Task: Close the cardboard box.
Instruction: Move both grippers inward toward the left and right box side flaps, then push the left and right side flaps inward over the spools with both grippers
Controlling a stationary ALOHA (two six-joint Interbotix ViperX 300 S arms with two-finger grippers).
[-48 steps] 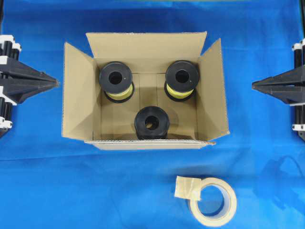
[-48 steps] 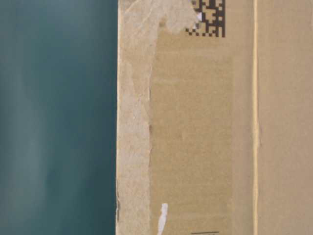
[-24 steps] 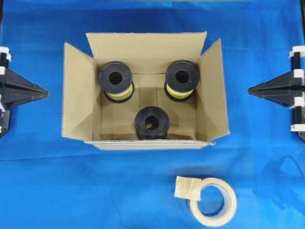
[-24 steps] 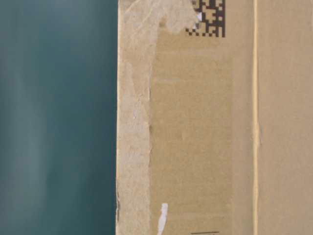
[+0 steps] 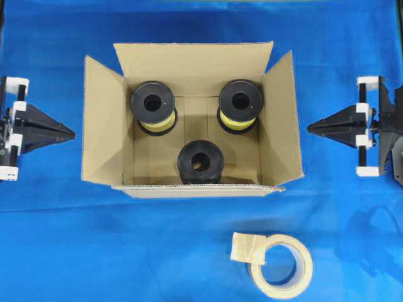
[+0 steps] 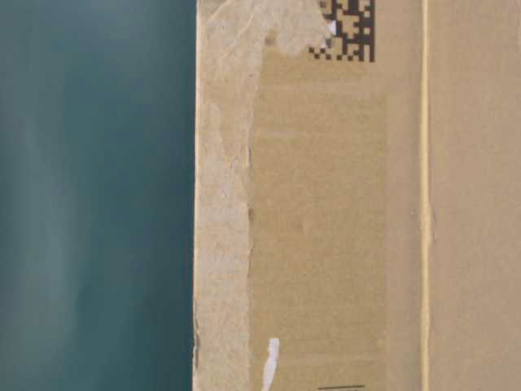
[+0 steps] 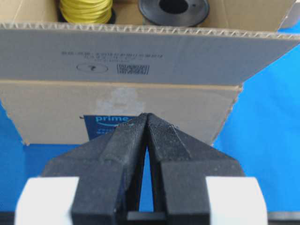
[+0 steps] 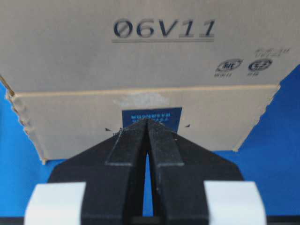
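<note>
Blue-clothed table (image 5: 50, 239) carries cardboard box (image 5: 107, 135) at centre, all four flaps open, long axis left-right. Three spools (image 5: 200, 162) seen inside. Tape roll (image 5: 280, 264) laid near front. Left end effector (image 5: 70, 133) clenched, empty, just beside left flap; right end effector (image 5: 312, 128) clenched, empty, beside right flap. Box between both, about equally near.

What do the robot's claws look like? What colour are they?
Both the left gripper and the right gripper have black, rough-textured fingers that taper to a wedge-like point. White blocks sit on either side at their base. No cables or markings show.
</note>
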